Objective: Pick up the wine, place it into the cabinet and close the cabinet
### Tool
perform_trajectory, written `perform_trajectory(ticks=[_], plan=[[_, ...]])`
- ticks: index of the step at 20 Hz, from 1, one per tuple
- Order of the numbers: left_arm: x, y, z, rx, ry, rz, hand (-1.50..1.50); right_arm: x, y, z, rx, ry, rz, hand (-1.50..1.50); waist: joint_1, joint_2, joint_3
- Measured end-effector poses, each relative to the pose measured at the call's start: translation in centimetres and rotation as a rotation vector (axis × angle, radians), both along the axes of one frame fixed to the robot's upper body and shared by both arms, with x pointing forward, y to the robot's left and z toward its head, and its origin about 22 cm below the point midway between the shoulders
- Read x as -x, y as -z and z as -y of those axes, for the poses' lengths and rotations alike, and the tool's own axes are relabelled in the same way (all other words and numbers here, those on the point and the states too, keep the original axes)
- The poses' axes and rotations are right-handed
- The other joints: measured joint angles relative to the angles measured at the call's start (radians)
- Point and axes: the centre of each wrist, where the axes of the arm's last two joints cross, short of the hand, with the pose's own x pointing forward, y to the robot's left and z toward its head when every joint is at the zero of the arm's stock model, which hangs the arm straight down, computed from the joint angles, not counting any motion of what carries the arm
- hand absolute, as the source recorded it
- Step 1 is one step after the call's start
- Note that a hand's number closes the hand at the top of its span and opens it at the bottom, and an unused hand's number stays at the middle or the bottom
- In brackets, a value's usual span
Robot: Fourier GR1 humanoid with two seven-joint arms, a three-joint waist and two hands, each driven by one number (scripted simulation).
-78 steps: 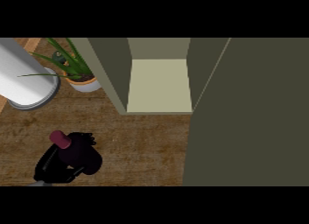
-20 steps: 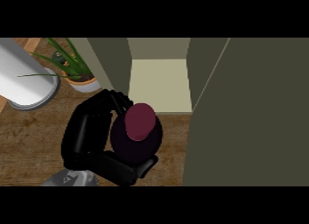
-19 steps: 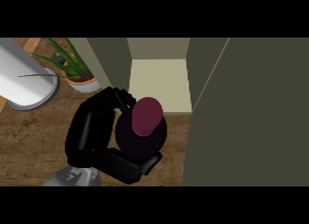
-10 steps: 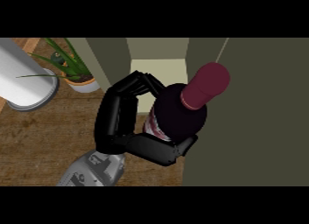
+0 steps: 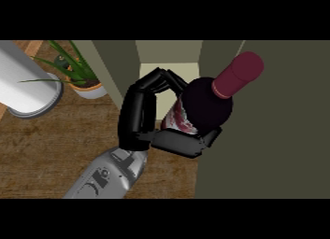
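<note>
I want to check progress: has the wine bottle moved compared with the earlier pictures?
Yes. The wine bottle, held in the left hand, has moved from the wooden counter up and right, toward the open cabinet.

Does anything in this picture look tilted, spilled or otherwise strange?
Nothing is spilled or broken. The wine bottle is tilted, its red cap leaning right toward the open cabinet door, but that is because the left hand holds it in front of the cabinet opening. The potted plant stands upright on the counter.
</note>
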Motion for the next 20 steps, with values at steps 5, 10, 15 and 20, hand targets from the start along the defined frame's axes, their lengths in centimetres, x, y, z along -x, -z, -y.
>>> perform_trajectory(ticks=[5,10,15,20], plan=[[-0.7,0.9,0.6,0.015,-0.012,-0.017,1.5,0.0,0.2,0.1,0.001,0.002,0.01,-1.5,0.0,0.001,0.0],[-1.0,2.1,0.0,0.059,-0.026,-0.039,1.5,-0.1,0.0,-0.3,-0.008,-0.009,0.004,-1.5,0.002,0.001,0.0],[-2.0,4.4,-0.1,0.051,-0.05,-0.046,1.5,-0.5,-0.5,-0.8,-0.022,-0.01,0.011,-1.5,0.001,0.002,-0.001],[-2.1,6.7,-0.2,-0.016,-0.084,-0.042,1.5,-0.3,-0.8,-0.5,-0.005,0.002,0.005,-1.5,-0.001,0.001,0.0]])
